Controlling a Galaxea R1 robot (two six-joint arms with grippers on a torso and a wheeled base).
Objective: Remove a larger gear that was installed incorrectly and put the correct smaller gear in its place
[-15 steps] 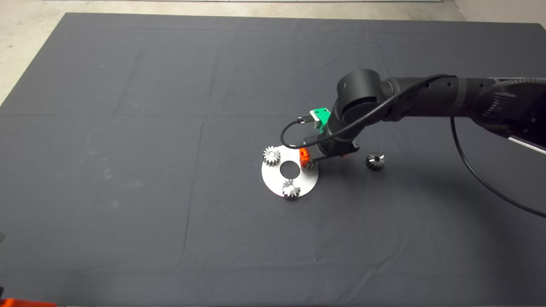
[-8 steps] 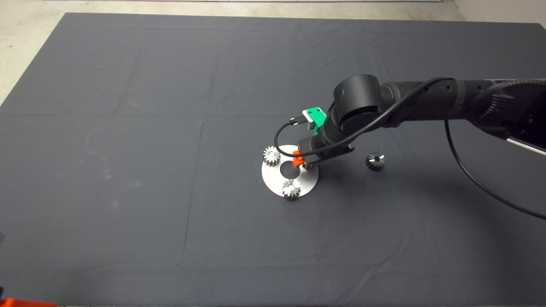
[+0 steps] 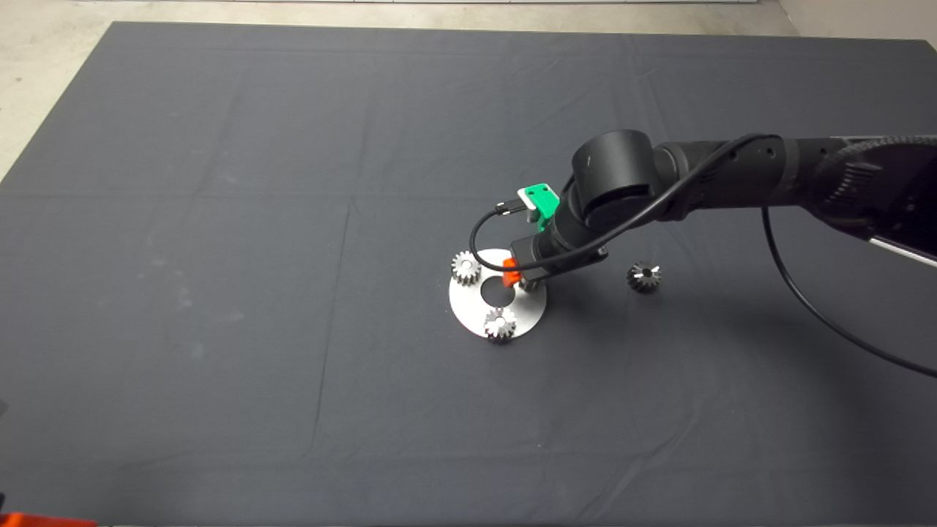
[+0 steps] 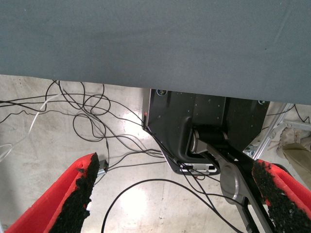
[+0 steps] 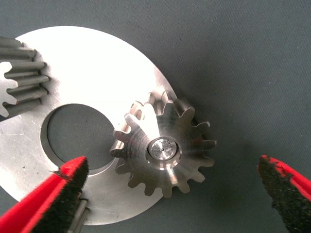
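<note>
The larger gear, grey steel with coarse teeth, sits on a pin at the edge of the round silver plate. My right gripper is open and straddles it, one red finger on each side, neither touching. From above, the right gripper covers that gear at the plate's right edge. The smaller gear, dark and cone-shaped, lies on the mat to the right of the plate. My left gripper is open and parked at the lower left edge.
Two brighter silver gears stand on the plate around its centre hole. Parts of both silver gears show in the right wrist view. The left wrist view shows floor cables and the robot's base beyond the mat.
The right gripper has shifted left and tilted in over the plate's right edge; over the last half second it has barely moved. The gears have stayed put.
</note>
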